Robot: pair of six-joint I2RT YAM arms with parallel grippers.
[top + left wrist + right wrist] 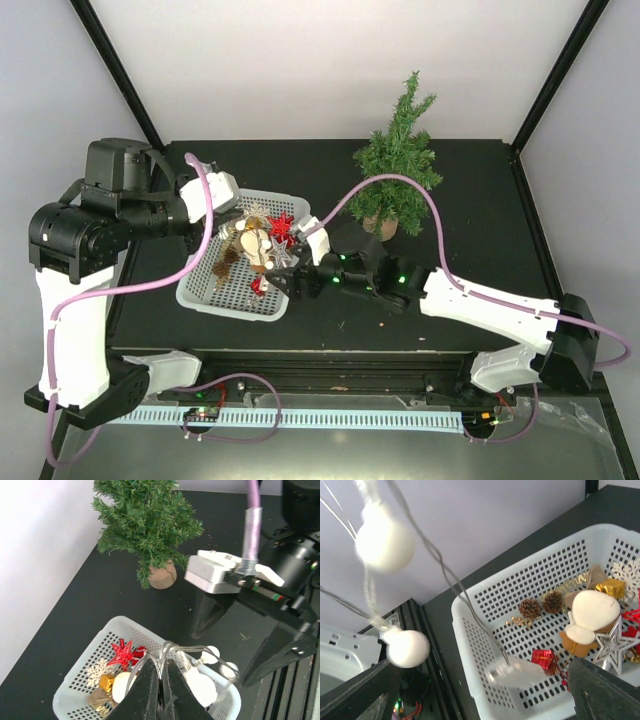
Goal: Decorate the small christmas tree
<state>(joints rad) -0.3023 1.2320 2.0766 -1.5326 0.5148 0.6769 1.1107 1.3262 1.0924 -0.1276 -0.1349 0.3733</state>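
The small christmas tree (398, 160) stands bare on its tan base (381, 228) at the back right of the table; it also shows in the left wrist view (145, 525). My left gripper (160, 680) is shut on the clear wire of a string of white ball lights (200, 687) and holds it above the white basket (75, 700). In the top view the left gripper (236, 216) is over the basket's far side. My right gripper (284, 279) is open over the basket's near right corner. In the right wrist view the white balls (407, 647) hang before its spread fingers (605, 692).
The basket (465, 630) holds a red star (122, 654), a white snowflake (96, 672), a gold gift (106, 682), pine cones (530, 608), a silver star (612, 647), a red gift (542, 659) and a cream figure (590, 612). A purple cable (400, 185) arches beside the tree.
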